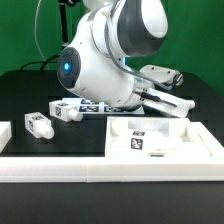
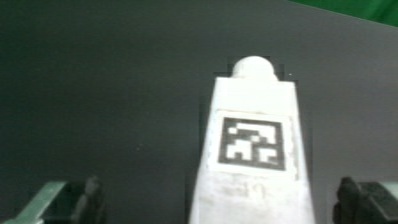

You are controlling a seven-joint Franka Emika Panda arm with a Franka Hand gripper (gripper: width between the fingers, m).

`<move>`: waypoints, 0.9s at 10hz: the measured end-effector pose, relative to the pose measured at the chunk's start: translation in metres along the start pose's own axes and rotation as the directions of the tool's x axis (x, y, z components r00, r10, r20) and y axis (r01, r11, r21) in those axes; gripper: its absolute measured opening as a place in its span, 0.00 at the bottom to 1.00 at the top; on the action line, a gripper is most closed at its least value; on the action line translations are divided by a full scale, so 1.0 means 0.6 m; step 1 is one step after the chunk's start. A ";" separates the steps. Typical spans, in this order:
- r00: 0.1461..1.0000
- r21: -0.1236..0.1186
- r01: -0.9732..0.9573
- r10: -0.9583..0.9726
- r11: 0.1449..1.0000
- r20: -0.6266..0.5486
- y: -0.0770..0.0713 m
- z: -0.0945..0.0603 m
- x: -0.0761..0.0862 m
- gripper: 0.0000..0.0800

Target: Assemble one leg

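Has the tool [image 2: 214, 202] spread wide over the dark counter [image 2: 107, 90], the dark fingers [image 2: 63, 200] set at either side of the leg [image 2: 249, 105] and clear of it, with a strip of bare counter on both sides. Pinches nothing. Straddles the leg toward its plain end; cannot tell from the wrist view whether hovering above it or already level with it. Finds the leg lying flat on the counter, white and square in section, with its black-and-white tag [image 2: 253, 142] turned up toward the camera and its small rounded tip [image 2: 258, 68] pointing away from the tool. Catches a sliver of green backdrop [image 2: 365, 8] beyond the counter.

In the exterior view, bends the bulky white arm [image 1: 105, 55] low over the counter [image 1: 25, 95] and toward the exterior view's right, leaving the tool and the straddled leg in plain sight at its end. Shows two small white posts toward the exterior view's left, the nearer post [image 1: 40, 123] and the farther post [image 1: 68, 110], each on its side on the counter with a tag, just beside each other. Shows also the large white panel [image 1: 185, 142] lying flat at the exterior view's right, nearer the camera than the arm, with raised rims and tags on its face, apart from both posts
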State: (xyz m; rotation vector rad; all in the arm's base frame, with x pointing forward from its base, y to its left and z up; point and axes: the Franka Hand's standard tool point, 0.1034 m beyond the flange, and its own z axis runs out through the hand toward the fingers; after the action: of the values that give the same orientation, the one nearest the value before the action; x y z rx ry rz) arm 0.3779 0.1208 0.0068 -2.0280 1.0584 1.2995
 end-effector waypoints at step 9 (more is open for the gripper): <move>1.000 -0.003 -0.001 0.001 1.000 0.003 0.002 0.004 0.001 0.39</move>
State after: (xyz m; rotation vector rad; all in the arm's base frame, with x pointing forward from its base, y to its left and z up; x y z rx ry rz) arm 0.3758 0.1218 0.0056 -2.0272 1.0568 1.3055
